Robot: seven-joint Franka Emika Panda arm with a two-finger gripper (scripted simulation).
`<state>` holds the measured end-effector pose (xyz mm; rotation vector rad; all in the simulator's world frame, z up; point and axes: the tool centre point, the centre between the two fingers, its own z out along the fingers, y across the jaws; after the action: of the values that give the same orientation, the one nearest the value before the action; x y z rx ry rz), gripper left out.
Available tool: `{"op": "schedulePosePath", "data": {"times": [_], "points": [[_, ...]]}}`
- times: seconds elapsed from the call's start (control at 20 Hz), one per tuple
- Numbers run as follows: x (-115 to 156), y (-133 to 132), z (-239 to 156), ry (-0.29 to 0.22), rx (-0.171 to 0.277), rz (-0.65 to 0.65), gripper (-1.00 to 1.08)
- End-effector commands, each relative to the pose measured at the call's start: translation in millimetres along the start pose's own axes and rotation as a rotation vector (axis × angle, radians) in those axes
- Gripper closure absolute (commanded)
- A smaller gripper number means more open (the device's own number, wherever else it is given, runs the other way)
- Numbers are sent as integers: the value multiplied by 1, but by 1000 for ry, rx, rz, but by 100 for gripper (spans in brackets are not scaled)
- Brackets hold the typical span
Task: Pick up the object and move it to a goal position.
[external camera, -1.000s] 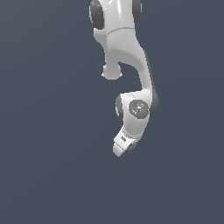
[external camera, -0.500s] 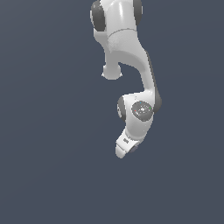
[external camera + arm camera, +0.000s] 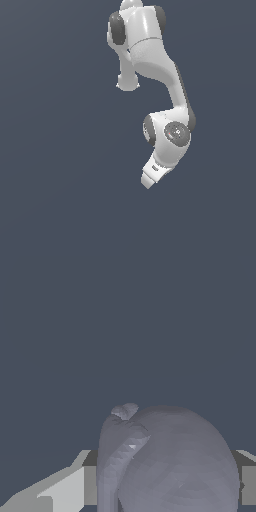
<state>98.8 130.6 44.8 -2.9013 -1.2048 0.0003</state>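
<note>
Seemingly alone against the flat dark slate background (image 3: 55, 150), the white, grey-jointed robot arm (image 3: 150, 55) hangs down from the upper edge of the exterior view and bends toward that view's right, ending in its white gripper (image 3: 148, 181) pointed downward. From there the fingers are too small to make out, and no ball can be seen.

Close up, the lower part of the wrist view is filled by the dull grey-lavender rounded object (image 3: 175, 461), a smooth ball shape with a small bump on it. It sits right at the gripper, with pale grey finger parts (image 3: 60, 491) showing on either side of it. Whether the fingers press on it or merely flank it cannot be told, so the grip is unclear.
</note>
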Motion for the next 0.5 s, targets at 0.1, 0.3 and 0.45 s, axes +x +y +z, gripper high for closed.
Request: {"op": "schedulePosePath", "data": {"times": [0.1,0.3,0.45], "points": [[23,-2,-2,0,0,0,108],[38,-3,-4,0,0,0,108],[45,-4,-4,0,0,0,108]]}}
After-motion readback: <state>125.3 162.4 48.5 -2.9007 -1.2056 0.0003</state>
